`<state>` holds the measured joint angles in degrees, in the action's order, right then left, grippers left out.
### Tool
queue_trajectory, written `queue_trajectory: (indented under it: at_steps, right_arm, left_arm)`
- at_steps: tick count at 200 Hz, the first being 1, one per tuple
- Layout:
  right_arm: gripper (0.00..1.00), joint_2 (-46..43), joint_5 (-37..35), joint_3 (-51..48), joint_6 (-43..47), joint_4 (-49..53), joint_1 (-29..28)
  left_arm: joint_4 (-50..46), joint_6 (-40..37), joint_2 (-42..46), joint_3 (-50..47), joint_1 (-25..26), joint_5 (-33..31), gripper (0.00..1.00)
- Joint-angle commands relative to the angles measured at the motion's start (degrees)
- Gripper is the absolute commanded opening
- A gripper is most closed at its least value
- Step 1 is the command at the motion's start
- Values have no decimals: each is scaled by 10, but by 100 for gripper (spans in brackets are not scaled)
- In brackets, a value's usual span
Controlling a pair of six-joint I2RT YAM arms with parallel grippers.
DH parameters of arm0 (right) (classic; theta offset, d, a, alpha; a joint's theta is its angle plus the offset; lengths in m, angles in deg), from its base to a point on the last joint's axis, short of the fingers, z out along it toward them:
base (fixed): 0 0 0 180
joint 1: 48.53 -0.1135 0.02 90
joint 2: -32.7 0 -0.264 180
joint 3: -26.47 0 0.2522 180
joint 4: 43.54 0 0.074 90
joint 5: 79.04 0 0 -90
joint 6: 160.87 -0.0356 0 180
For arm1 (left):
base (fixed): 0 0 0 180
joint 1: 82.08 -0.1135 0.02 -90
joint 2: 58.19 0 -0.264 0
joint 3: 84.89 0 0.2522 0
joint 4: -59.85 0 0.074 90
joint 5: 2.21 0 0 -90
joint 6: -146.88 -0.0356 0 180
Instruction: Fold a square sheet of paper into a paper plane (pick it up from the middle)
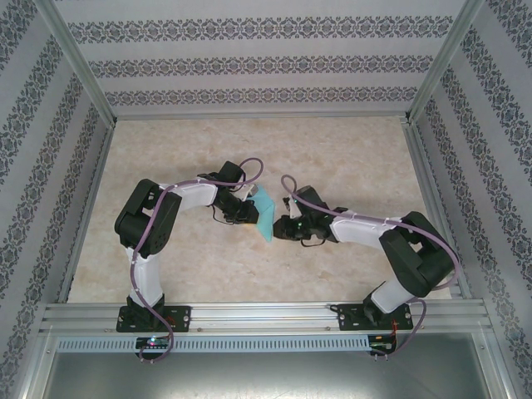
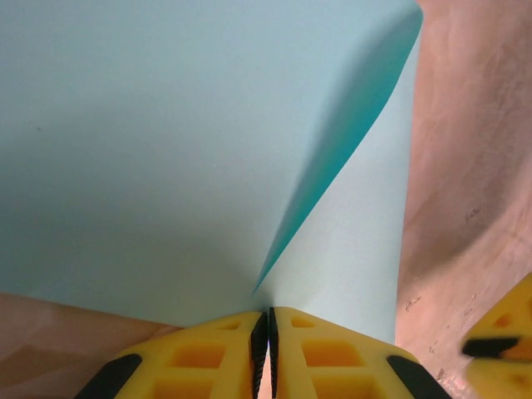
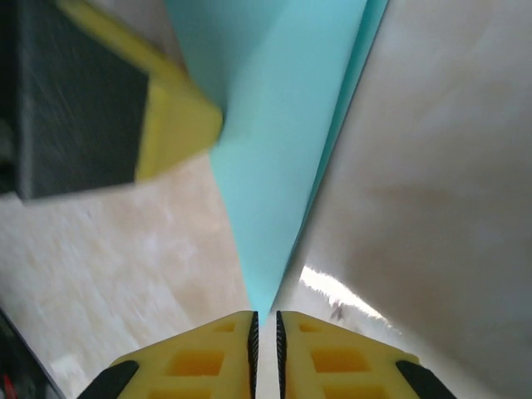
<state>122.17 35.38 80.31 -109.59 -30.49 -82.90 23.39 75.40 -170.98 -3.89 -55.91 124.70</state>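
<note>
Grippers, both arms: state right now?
Left gripper: closed, pinching the thin teal-blue paper sheet.
Right gripper: slightly open, not yet pinching the same sheet.

1. Left arm (image 1: pixel 158 220) first: chunky black joint housings, smooth white link shells.
2. Right arm (image 1: pixel 403 249), same black-and-white build.
3. A mauve cable (image 1: pixel 259 169) runs along the left arm, and a twin cable (image 1: pixel 293 193) along the right.
4. Black base plates (image 1: pixel 154 316) at the rail.
5. Left gripper (image 2: pixel 268 320): yellow fingers (image 2: pixel 216 353), recessed square pockets, black inner pads.
6. Right gripper (image 3: pixel 264 320): matching yellow fingers (image 3: pixel 332 357), black corner patches.
</note>
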Motion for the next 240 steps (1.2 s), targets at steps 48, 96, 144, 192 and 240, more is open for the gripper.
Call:
queue_trajectory:
  at_steps: [48, 96, 144, 192, 240]
  right_arm:
    - [25, 62, 27, 77, 0, -36, 63]
    - [30, 143, 60, 123, 8, -54, 75]
    - [30, 174, 76, 144, 12, -59, 78]
    - [30, 192, 92, 151, 16, -60, 78]
    - [30, 176, 114, 131, -8, -98, 79]
  left_arm:
    - [6, -13, -33, -8, 1, -73, 18]
    - [6, -13, -28, -3, 0, -69, 18]
    - [3, -14, -29, 3, 1, -68, 18]
    - [1, -15, -30, 4, 1, -69, 19]
    - [-1, -15, -28, 7, 0, -69, 19]
